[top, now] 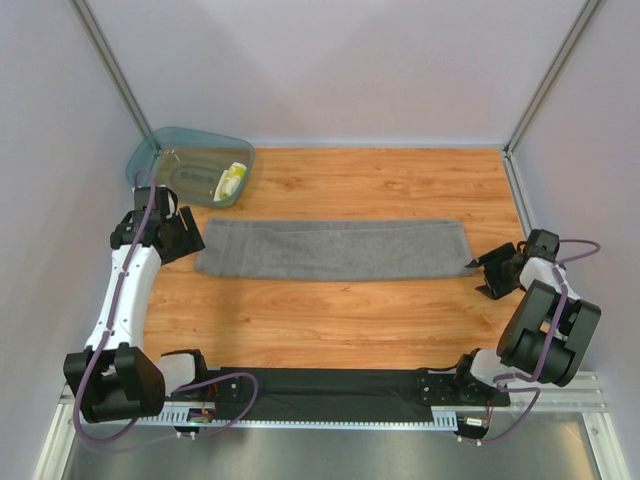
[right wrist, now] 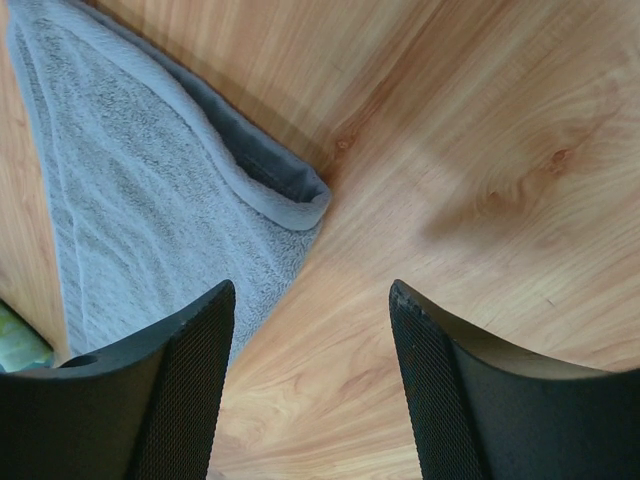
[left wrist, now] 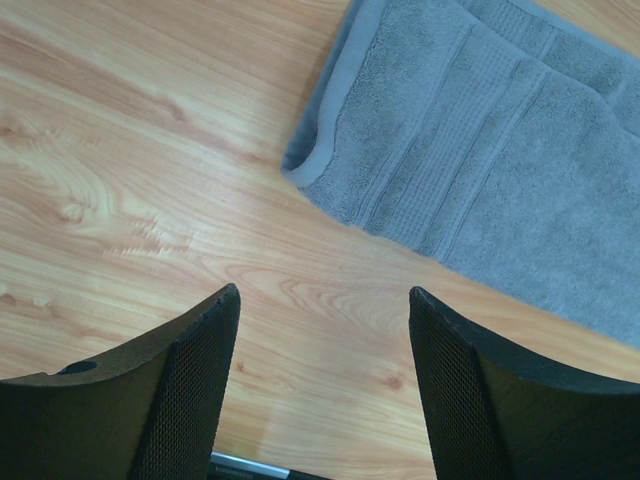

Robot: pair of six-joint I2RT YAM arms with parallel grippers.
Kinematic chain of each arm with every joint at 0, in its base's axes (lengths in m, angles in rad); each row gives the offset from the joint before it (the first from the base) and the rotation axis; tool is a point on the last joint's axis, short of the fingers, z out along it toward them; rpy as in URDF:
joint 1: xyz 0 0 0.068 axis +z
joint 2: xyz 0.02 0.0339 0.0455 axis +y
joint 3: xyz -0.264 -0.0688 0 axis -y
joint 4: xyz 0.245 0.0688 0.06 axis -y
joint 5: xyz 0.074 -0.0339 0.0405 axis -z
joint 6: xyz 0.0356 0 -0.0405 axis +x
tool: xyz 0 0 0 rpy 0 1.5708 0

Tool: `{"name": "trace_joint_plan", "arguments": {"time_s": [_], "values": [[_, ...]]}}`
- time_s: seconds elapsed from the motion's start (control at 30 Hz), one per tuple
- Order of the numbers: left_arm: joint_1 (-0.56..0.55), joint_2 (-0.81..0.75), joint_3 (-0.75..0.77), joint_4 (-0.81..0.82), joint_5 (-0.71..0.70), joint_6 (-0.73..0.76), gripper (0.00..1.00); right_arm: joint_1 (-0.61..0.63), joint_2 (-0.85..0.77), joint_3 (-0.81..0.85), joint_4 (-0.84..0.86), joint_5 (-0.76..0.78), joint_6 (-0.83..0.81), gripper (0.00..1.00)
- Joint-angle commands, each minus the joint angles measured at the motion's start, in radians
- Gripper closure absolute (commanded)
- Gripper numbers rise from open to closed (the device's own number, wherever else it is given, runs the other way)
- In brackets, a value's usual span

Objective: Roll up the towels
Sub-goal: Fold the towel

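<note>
Jaws on both arms stand apart and empty above the wood-grain counter (top: 330,320), one pair at each end of the long grey terry towel (top: 335,249) spread flat. A small yellow-and-white cloth (top: 232,180) sits in the translucent teal plastic tub (top: 160,150) at the far-left corner, between pale walls (top: 330,70).

Lab enclosure: white walls (top: 330,60), metal frame (top: 113,70)

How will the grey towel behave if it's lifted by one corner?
The grey towel would probably sag and drape: it is soft terry lying flat in a long strip. Its layered corner suggests the folds may separate. Pushed, it would likely bunch on the table rather than slide.
</note>
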Motion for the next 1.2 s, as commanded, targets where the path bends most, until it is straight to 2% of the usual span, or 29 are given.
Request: {"name": "trace_joint_plan", "arguments": {"time_s": [0.0, 0.33, 0.5, 0.6, 0.63, 0.73, 0.83, 1.03, 1.17], "values": [[-0.005, -0.027, 0.006, 0.011, 0.004, 0.024, 0.26, 0.005, 0.032, -0.004, 0.086, 0.032, 0.023, 0.36], [-0.005, -0.024, 0.004, 0.006, -0.005, 0.027, 0.26, 0.037, 0.155, 0.012, 0.158, 0.035, 0.043, 0.42], [-0.005, -0.023, 0.006, 0.005, -0.015, 0.027, 0.27, 0.065, 0.207, 0.015, 0.19, 0.029, 0.05, 0.5], [-0.005, -0.02, 0.004, 0.003, -0.019, 0.027, 0.27, 0.065, 0.224, 0.014, 0.197, 0.027, 0.05, 0.66], [-0.005, -0.018, 0.006, 0.005, -0.021, 0.029, 0.27, 0.066, 0.221, 0.014, 0.197, 0.035, 0.048, 0.78], [-0.006, -0.014, 0.004, 0.003, -0.021, 0.027, 0.27, 0.066, 0.195, 0.026, 0.152, 0.09, 0.037, 0.92], [-0.006, -0.009, 0.006, 0.003, -0.019, 0.029, 0.27, 0.054, 0.125, 0.06, 0.065, 0.212, 0.014, 0.99], [-0.024, 0.0, 0.006, 0.001, -0.01, 0.026, 0.27, 0.029, -0.021, 0.138, -0.043, 0.367, 0.008, 1.0], [-0.09, -0.006, 0.007, -0.032, -0.024, 0.003, 0.27, 0.064, -0.084, 0.183, -0.087, 0.377, 0.0, 1.0]]}}
